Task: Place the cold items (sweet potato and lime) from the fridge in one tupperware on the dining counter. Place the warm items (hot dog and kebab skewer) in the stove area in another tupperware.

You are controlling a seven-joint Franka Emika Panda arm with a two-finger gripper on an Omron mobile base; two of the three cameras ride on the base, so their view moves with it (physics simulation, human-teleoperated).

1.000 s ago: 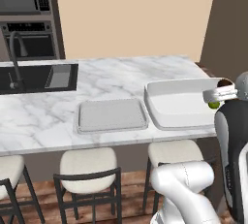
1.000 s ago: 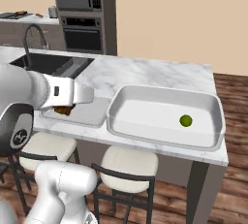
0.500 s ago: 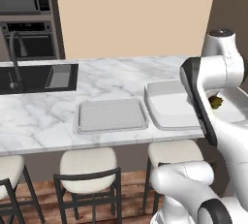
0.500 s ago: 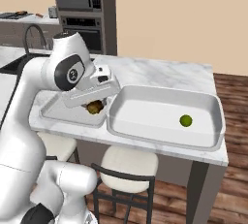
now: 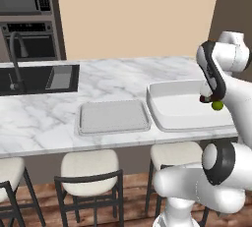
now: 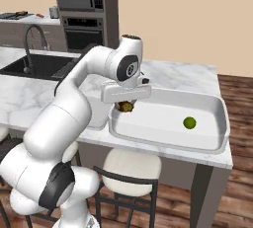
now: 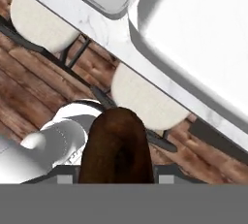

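My white arm holds a dark brown oblong sweet potato (image 6: 125, 106) above the stools, short of the large deep pale grey rectangular tray (image 6: 217, 123) on the long white marble desk (image 5: 44, 123).

From my right base camera, the arm rises from the lower left, arches up and bends down at the wrist, so the claw (image 6: 125, 104) hangs short of the tray's rim. The claw is closed on the potato, which fills the space between the fingers in my hand camera. A small round bright green lime (image 6: 189, 122) lies inside that tray, well apart from the claw. The smaller shallow flat grey tray (image 5: 113, 116) sits just beside the deep one.
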